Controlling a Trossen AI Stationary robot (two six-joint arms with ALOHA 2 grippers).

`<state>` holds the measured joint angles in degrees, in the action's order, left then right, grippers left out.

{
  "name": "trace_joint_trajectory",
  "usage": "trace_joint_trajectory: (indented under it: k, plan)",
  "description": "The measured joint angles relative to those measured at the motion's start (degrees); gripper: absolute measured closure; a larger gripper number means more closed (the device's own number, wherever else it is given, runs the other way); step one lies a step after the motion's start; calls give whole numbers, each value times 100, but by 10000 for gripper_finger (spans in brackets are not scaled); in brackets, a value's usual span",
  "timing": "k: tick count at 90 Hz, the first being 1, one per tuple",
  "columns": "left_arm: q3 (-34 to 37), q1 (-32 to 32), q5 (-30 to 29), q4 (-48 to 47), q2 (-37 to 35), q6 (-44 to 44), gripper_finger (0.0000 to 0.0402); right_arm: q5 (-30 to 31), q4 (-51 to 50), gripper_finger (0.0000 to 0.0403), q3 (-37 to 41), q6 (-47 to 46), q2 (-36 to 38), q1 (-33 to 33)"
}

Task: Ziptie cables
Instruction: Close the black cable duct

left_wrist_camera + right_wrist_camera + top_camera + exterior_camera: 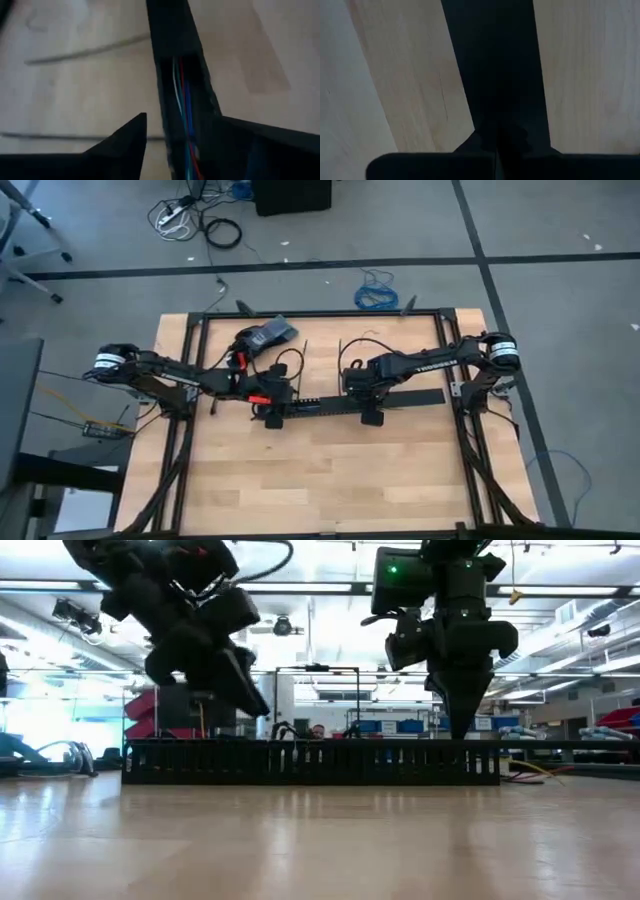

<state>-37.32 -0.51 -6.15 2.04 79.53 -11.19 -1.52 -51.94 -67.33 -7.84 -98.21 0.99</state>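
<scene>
Cables (184, 107) are lying inside channel (330, 403) mid-frame; left gripper (182, 145) is straddling it, fingers apart; right gripper (496, 150) closed for pressing

Even overhead light on the table (330, 470), bright ceiling strips glaring across the top of the low view, both wrist views blurred, fingers dark silhouettes along the bottom

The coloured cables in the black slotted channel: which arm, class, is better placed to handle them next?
Probably the left. Its gripper stands open astride the long black slotted plastic channel, right over the thin blue, red and white cables. The right gripper is shut over a stretch where no cables show.
</scene>
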Motion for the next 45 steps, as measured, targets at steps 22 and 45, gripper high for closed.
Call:
trace_joint_trajectory:
  k: [22, 45]
  plan:
    - [0, 0, 34, 412, 2, 524, 213, -9, -26, 403, 0, 2, 0, 4]
    - [0, -4, 222, 359, 2, 887, 193, -23, -31, 403, 0, 19, 0, 20]
